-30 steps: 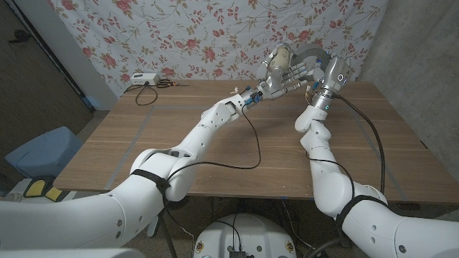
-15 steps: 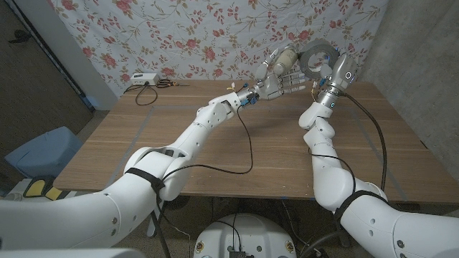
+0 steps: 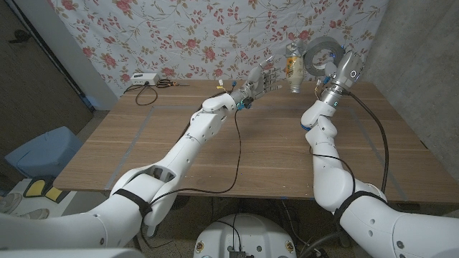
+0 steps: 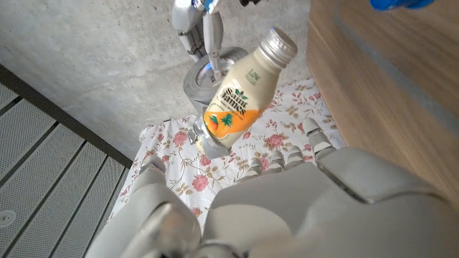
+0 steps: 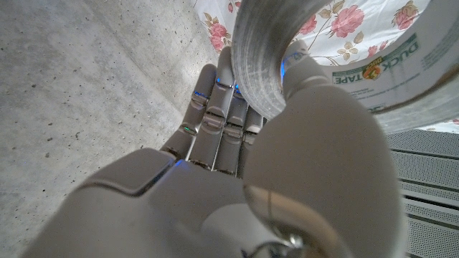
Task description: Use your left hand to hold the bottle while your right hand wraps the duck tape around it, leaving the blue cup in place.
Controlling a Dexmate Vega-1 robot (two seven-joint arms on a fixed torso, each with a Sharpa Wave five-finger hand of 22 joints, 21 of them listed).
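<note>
above the far side of the bench point(image 3: 215, 154), the bottle point(image 3: 292, 59) now hangs free of the left hand point(image 3: 261, 79), which a second ago was wrapped around it and has since drawn back with its fingers point(image 3: 270, 72) spread and holding nothing. in the left wrist view the bottle point(image 4: 240, 97) sits tilted in the air right against the tape roll point(image 4: 211, 86), apparently stuck to it or falling; which, i cannot tell. the right hand point(image 3: 343, 70) has its fingers point(image 5: 215, 115) hooked through the duck tape point(image 3: 321, 54) and grips the roll up high. judging from this, the hold is lost, so wrapping cannot go on until the left hand regrasps the bottle.
</note>
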